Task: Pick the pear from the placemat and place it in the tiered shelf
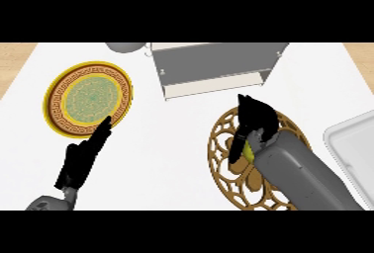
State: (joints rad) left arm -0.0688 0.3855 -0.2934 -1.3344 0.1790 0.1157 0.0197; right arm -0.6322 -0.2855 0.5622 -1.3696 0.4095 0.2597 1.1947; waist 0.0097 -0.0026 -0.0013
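A yellow-green pear (249, 150) shows as a small sliver under my right hand (256, 123), on the brown openwork placemat (223, 148) at the lower right. The hand's fingers and thumb curl round the pear and hide most of it. The grey and white tiered shelf (211, 66) stands at the top centre, just beyond the hand. My left hand (84, 158) rests open at the lower left, fingers straight and pointing up toward a plate.
A round yellow plate (89, 99) with a brown and green pattern lies at the left. A white tray (354, 148) sits at the right edge. A grey rounded object (125, 47) shows at the top, left of the shelf.
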